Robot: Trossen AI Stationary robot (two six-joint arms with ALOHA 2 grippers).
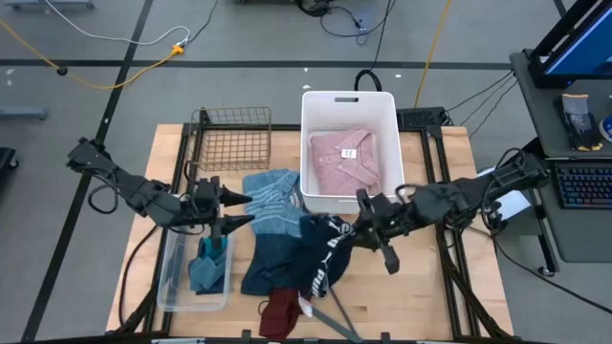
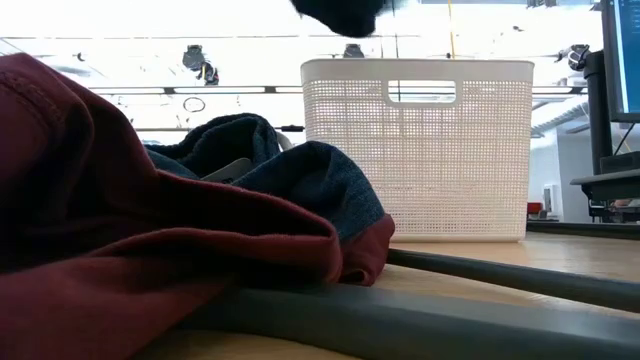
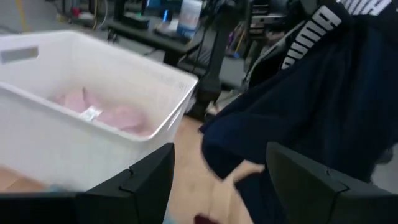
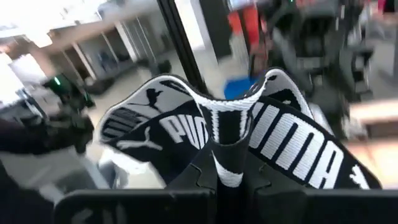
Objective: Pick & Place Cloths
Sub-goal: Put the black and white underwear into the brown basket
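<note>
My right gripper (image 1: 366,227) is over the table's middle, shut on the navy white-printed top (image 1: 323,253), which also hangs in the left wrist view (image 3: 323,93). My left gripper (image 1: 241,211) is open, hovers left of it and touches nothing; its fingers point toward the top and the white bin. The light-blue striped shirt (image 1: 273,196) lies on the table beside the bin. The pink collared shirt (image 1: 344,158) lies inside the bin. The maroon garment (image 1: 282,311) lies at the near edge, large in the low view (image 2: 120,230). Teal pieces (image 1: 210,263) sit in a clear tub. My right gripper pinches a bunched fold of the navy top's white-printed band (image 4: 227,134) between its two fingers, coming from the table's right. The band arches up on both sides of the fingers. The rest of the top hangs below, its lower end in the air above the clothes.
A white perforated bin (image 1: 308,124) stands at the far middle, also in the low view (image 2: 420,150). A wire basket (image 1: 232,139) stands left of it. A clear tub (image 1: 182,287) sits near left. A grey clothes hanger (image 1: 335,315) lies at the near edge.
</note>
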